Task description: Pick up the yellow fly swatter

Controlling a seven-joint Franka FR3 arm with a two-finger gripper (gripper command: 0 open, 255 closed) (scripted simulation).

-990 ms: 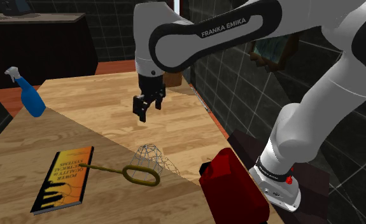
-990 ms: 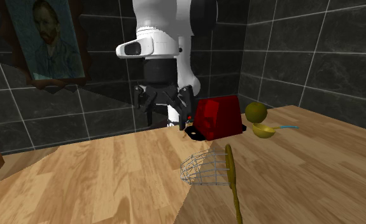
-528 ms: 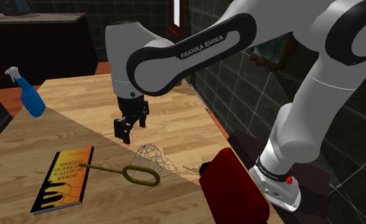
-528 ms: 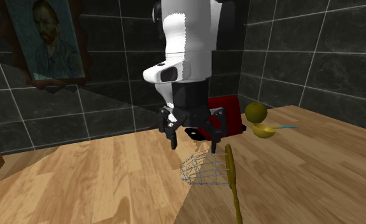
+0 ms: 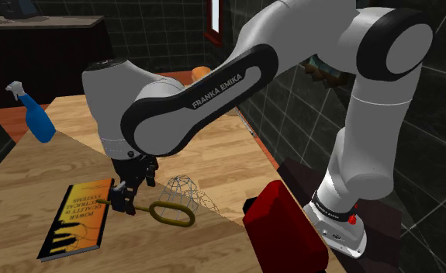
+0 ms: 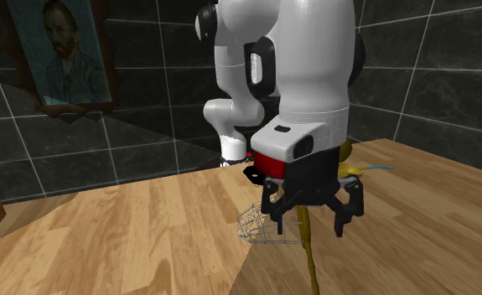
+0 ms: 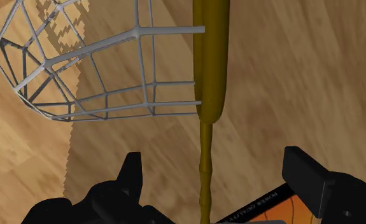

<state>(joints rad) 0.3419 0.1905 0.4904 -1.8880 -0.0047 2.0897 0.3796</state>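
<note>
Jaws wide; gripper [image 7: 216,167] has dropped astride fly swatter [image 7: 210,63] handle, seemingly w/o contact.

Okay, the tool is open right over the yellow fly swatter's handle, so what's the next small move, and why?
Probably lower the tool straight down, then close. Its fingers stand apart with the fly swatter handle running between them, untouched. In the shoulder view it hovers just above the table. Mind the book corner beside one finger.
</note>
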